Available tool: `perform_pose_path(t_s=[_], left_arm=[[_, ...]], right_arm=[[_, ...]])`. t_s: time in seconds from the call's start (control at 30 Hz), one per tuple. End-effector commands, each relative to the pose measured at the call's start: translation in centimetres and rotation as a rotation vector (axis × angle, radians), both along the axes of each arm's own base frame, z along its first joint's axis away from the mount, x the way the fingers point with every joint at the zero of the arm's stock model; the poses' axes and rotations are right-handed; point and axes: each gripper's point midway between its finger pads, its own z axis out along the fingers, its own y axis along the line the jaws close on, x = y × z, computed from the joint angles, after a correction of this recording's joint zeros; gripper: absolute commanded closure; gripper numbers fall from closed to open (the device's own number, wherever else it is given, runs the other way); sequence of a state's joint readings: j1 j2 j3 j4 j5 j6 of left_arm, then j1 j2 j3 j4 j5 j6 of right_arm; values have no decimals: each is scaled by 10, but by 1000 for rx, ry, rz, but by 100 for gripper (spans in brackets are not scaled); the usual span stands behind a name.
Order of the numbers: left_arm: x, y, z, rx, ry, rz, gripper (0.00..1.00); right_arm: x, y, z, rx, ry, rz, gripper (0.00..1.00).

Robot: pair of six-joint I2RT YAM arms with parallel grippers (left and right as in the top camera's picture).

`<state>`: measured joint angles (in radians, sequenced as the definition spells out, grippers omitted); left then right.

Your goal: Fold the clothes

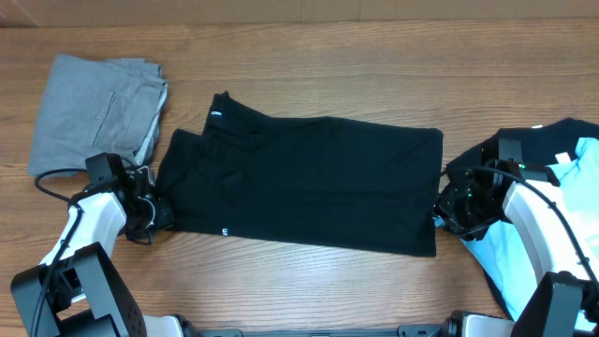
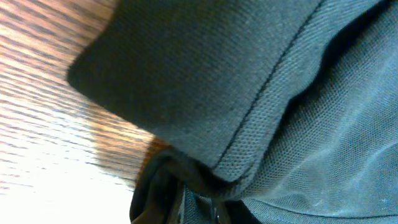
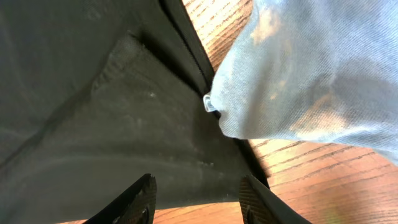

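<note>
Right gripper (image 3: pixel 198 182) at black T-shirt (image 1: pixel 309 187) hem

Wood-grain table (image 1: pixel 309 37), perhaps laminate

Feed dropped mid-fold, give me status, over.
Left gripper at black T-shirt's near-left corner, grip unclear. Right gripper open at its right edge. Shirt lies flat. Light blue T-shirt crowds the right gripper.

At the black T-shirt's (image 1: pixel 299 187) left edge, the left gripper's (image 1: pixel 157 213) fingertips are lost against dark fabric, grip unclear. The T-shirt's label (image 1: pixel 226 230) is too small to read. Right of it, the blue shirt (image 1: pixel 588 154) runs off frame, partly under the right arm (image 1: pixel 538 220)
</note>
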<state>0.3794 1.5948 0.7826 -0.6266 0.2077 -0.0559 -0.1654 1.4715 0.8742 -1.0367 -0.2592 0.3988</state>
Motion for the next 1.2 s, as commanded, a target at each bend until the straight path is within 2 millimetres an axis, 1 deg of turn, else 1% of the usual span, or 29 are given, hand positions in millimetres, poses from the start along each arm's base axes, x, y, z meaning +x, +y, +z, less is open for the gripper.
perform_pose_path(t_s=[0.0,0.13,0.2,0.27,0.3,0.33,0.37,0.4,0.43,0.47,0.5,0.53,0.57,0.63,0.67,0.73,0.8,0.87,0.9,0.93,0.97,1.03,1.07,1.17], left_arm=[[13,11,11,37,-17,28,85],[1,11,10,43,34,28,90],[-3,9,13,28,57,23,89],[1,5,24,-1,56,-1,80],[7,2,38,-25,41,-29,72],[12,1,50,-39,29,-36,67],[20,-1,67,-58,11,-42,59],[25,-4,79,-79,-4,-50,54],[39,-14,106,-139,-54,-65,43],[50,-26,128,-212,-111,-83,29],[62,-39,150,-287,-178,-111,0],[74,-54,173,-372,-259,-154,0],[81,-62,190,-430,-317,-176,0],[100,-76,214,-509,-448,-232,0],[110,-78,215,-515,-451,-194,0],[119,-87,206,-475,-416,-168,0],[126,-113,196,-418,-403,-245,0],[138,-144,182,-318,-405,-340,0],[143,-151,173,-244,-400,-362,0],[149,-157,161,-158,-385,-369,0],[153,-162,151,-108,-373,-372,0],[163,-188,125,-99,-354,-421,0],[171,-201,101,-106,-328,-420,5],[181,-204,62,-112,-272,-354,21]], right_arm=[[-6,4,-7,16,-3,4,53],[-15,12,-23,53,0,4,53],[-19,13,-29,55,3,5,53],[-14,12,-26,53,-29,41,54],[-8,11,-20,48,-58,56,54],[-2,10,-11,43,-84,60,53],[6,9,1,37,-116,63,53],[12,8,10,31,-143,65,52],[24,6,31,20,-201,67,50],[33,4,47,11,-246,68,48],[46,2,72,-4,-316,73,46],[52,1,85,-11,-351,74,45],[60,0,103,-20,-395,75,42],[72,-2,129,-31,-453,76,37],[76,-3,137,-36,-475,76,35],[80,-3,145,-40,-498,73,34],[81,-4,145,-41,-501,73,33],[82,-4,143,-39,-492,73,32],[82,-4,141,-37,-488,72,32],[81,-4,140,-36,-480,69,32],[81,-4,139,-35,-475,70,32],[78,-3,137,-32,-463,69,31],[77,-3,136,-31,-455,69,32],[74,-2,134,-28,-439,69,32]])
